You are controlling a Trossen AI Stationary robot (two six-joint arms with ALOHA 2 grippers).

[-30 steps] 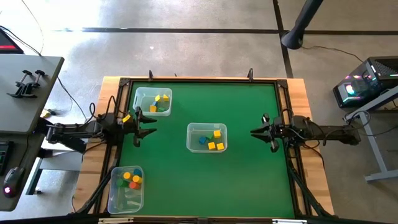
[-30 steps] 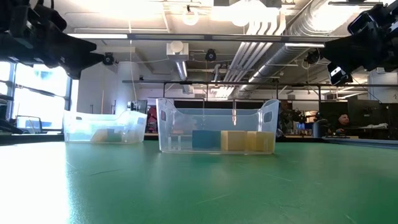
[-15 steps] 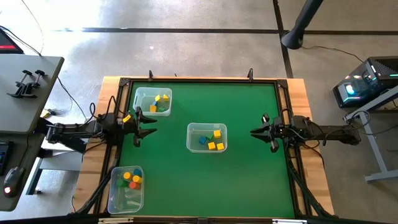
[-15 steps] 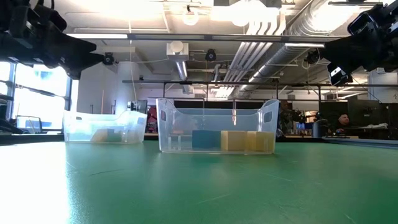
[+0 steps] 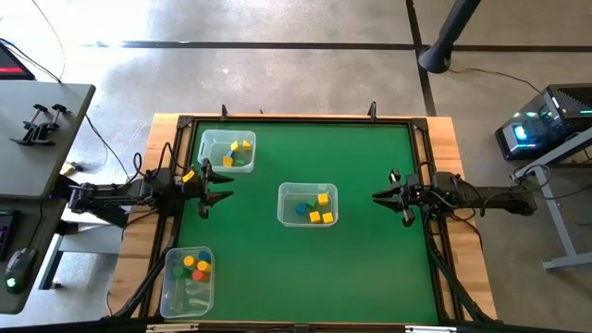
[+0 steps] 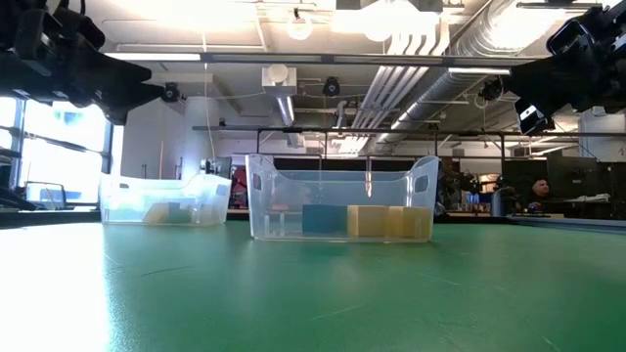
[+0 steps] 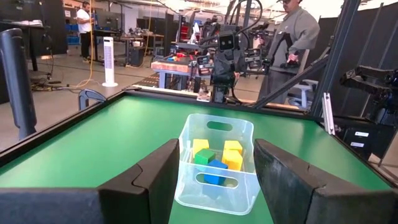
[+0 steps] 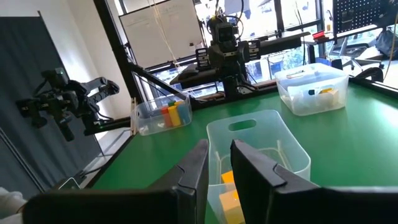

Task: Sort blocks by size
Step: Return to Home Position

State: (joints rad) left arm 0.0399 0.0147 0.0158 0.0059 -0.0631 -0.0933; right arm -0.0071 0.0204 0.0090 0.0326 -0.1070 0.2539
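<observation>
All blocks (image 5: pixel 323 198) lie in the 3 bins (image 5: pixel 308 186). Left gripper (image 5: pixel 226 188) spread, right gripper (image 5: pixel 377 196) barely parted, both empty. They look to be parking at home; nothing seems left to pick.

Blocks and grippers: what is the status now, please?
Left gripper open, empty, left side. Right gripper slightly open, empty, right side. Blocks lie in three bins. Middle bin between grippers.

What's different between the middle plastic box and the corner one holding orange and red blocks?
The middle bin holds mostly yellow blocks, with one blue and one green; the corner bin mixes orange, red, yellow, green and blue. From above, the middle bin's long side runs left-right, the corner bin's front-back. Both are clear plastic.
</observation>
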